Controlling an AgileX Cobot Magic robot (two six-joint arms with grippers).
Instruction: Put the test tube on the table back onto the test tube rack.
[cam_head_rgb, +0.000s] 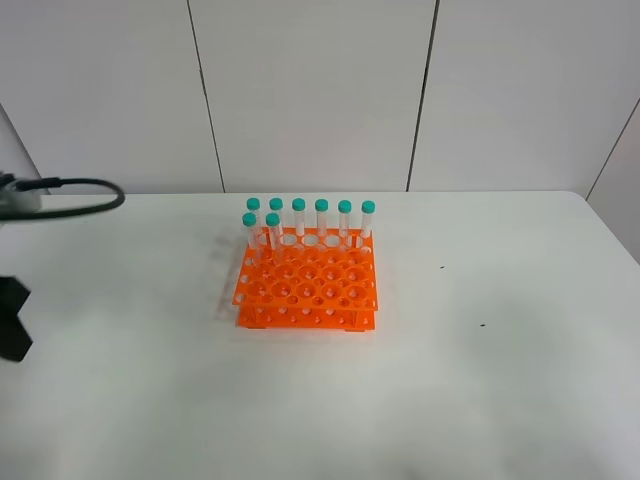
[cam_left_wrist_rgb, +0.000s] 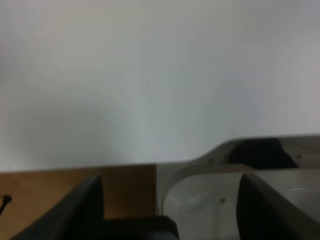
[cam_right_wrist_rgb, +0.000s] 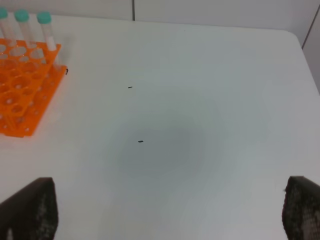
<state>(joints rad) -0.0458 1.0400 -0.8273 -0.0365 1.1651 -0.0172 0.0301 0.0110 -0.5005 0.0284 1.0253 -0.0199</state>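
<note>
The orange test tube rack (cam_head_rgb: 308, 290) stands mid-table on the white table (cam_head_rgb: 480, 380). Several teal-capped test tubes (cam_head_rgb: 322, 218) stand upright in its back row, and two more (cam_head_rgb: 262, 232) stand in the row in front. No tube lies loose on the table in any view. My left gripper (cam_left_wrist_rgb: 170, 185) is open and empty over the table's edge, far from the rack. My right gripper (cam_right_wrist_rgb: 170, 182) is open and empty above bare table, to the right of the rack (cam_right_wrist_rgb: 25, 95). Three of the tubes (cam_right_wrist_rgb: 45, 27) show in the right wrist view.
A dark part of the left arm (cam_head_rgb: 12, 320) and a black cable (cam_head_rgb: 80, 195) show at the left edge. Small dark specks (cam_right_wrist_rgb: 140, 141) lie on the table right of the rack. Brown floor (cam_left_wrist_rgb: 50, 185) and a white base (cam_left_wrist_rgb: 210, 200) show past the table edge.
</note>
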